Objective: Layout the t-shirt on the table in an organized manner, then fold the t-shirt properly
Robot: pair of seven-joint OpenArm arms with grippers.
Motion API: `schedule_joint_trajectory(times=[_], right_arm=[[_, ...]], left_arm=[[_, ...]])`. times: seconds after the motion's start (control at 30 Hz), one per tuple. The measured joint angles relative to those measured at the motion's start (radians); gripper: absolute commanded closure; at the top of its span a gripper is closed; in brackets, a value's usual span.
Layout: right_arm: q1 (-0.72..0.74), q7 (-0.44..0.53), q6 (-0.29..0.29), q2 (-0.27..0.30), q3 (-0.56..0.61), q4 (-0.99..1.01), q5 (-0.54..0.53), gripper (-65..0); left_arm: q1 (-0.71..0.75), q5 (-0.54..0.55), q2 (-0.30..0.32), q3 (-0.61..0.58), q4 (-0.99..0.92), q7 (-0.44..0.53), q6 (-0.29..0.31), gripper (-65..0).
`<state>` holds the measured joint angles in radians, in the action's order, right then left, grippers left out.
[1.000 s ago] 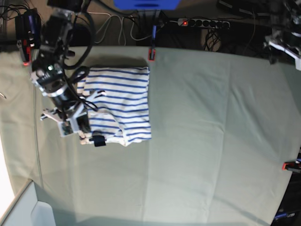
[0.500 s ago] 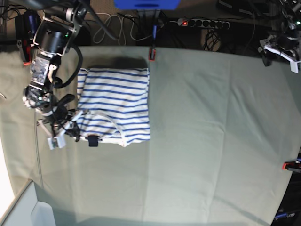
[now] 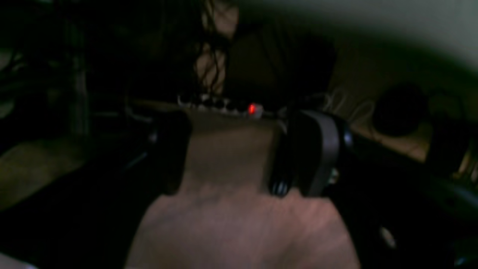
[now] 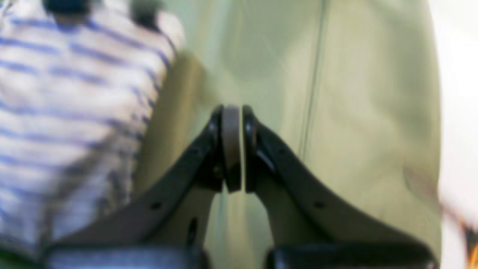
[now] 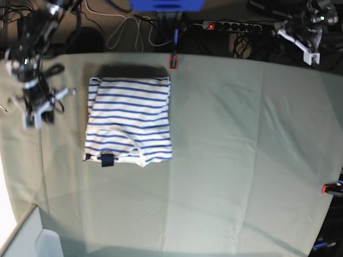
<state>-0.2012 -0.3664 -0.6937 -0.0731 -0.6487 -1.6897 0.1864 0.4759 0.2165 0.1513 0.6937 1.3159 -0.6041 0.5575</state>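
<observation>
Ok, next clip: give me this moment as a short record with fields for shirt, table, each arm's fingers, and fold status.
shirt: t-shirt folded into a compact rectangle, dark neck tag at its near edge
table: table cloth-covered, faintly creased
right gripper: right gripper fingers shut, empty, beside the shirt
left gripper: left gripper fingers apart, empty, at the far table edge
fold status: looks finished, both arms clear of the shirt

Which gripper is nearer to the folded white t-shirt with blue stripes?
The right gripper: it is shut, just beside the folded white t-shirt with blue stripes, not touching it. The left gripper is far away, over the table's far corner.
</observation>
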Motion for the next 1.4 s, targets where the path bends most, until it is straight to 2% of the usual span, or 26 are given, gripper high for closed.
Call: schedule_joint_trajectory(times=[0.1, 0.17, 0.2, 0.3, 0.43, 0.6, 0.73, 0.8, 0.9, 1.0, 1.1, 1.13, 1.17, 1.23, 1.27, 1.3, 1.33, 1.4], right_arm=[[-0.128, 0.008, -0.001, -0.051, -0.03, -0.034, -0.006, 0.0], [-0.211, 0.001, 0.0, -0.06, -0.032, -0.053, -0.004, 0.0], [-0.25, 0.001, 0.001, -0.063, -0.035, -0.068, -0.007, 0.0], [-0.337, 0.005, 0.001, -0.076, -0.041, -0.09, -0.006, 0.0], [-0.412, 0.015, 0.001, -0.085, -0.032, -0.087, -0.011, 0.0], [-0.433, 0.02, 0.001, -0.081, -0.034, 0.02, -0.016, 0.0], [-0.421, 0.026, 0.002, -0.014, 0.0, 0.196, -0.011, 0.0], [-0.424, 0.026, 0.001, 0.018, 0.049, 0.277, -0.01, 0.0], [-0.42, 0.141, 0.002, 0.041, 0.107, 0.402, -0.02, 0.0], [-0.406, 0.221, 0.002, 0.046, 0.122, 0.504, -0.01, 0.0], [-0.378, 0.283, 0.002, 0.049, 0.127, 0.597, -0.013, 0.0], [-0.366, 0.308, 0.002, 0.05, 0.127, 0.631, -0.012, 0.0], [-0.35, 0.332, 0.003, 0.055, 0.136, 0.669, -0.011, 0.0], [-0.32, 0.391, 0.003, 0.073, 0.171, 0.763, -0.01, 0.0], [-0.304, 0.42, 0.013, 0.085, 0.199, 0.812, 0.002, 0.0], [-0.28, 0.457, 0.055, 0.097, 0.232, 0.879, 0.016, 0.0], [-0.257, 0.483, 0.126, 0.101, 0.255, 0.948, 0.034, 0.0], [-0.201, 0.533, 0.265, 0.112, 0.292, 1.109, 0.044, 0.0]], left_arm=[[0.015, 0.013, 0.002, -0.018, 0.009, 0.011, 0.0, -18.1], [0.021, 0.012, 0.0, -0.019, 0.007, 0.01, 0.0, -4.5], [0.024, 0.011, 0.001, -0.016, 0.003, 0.009, 0.0, 0.0], [0.036, 0.005, 0.005, -0.015, -0.003, 0.003, -0.003, -1.9], [0.033, 0.005, -0.014, -0.019, -0.003, 0.005, -0.004, 0.0], [0.021, 0.013, -0.047, -0.021, -0.069, 0.018, 0.0, 0.0], [-0.023, 0.003, -0.031, -0.088, -0.243, 0.023, -0.009, 0.0], [-0.058, 0.002, -0.032, -0.113, -0.334, 0.074, -0.014, 0.0], [-0.096, -0.029, -0.032, -0.19, -0.458, 0.222, -0.011, 0.0], [-0.151, -0.18, -0.035, -0.269, -0.614, 0.342, -0.011, 0.0], [-0.224, -0.278, -0.046, -0.283, -0.811, 0.463, -0.015, 0.0], [-0.253, -0.286, -0.046, -0.283, -0.884, 0.512, -0.033, 0.0], [-0.286, -0.292, -0.047, -0.283, -0.962, 0.544, -0.078, 0.0], [-0.34, -0.294, -0.044, -0.283, -1.078, 0.617, -0.21, 0.0], [-0.36, -0.293, -0.039, -0.283, -1.12, 0.65, -0.255, 0.0], [-0.385, -0.293, -0.034, -0.288, -1.159, 0.675, -0.294, 0.0], [-0.397, -0.296, -0.032, -0.29, -1.173, 0.691, -0.335, 0.0], [-0.418, -0.29, -0.032, -0.29, -1.183, 0.716, -0.371, 0.0]])
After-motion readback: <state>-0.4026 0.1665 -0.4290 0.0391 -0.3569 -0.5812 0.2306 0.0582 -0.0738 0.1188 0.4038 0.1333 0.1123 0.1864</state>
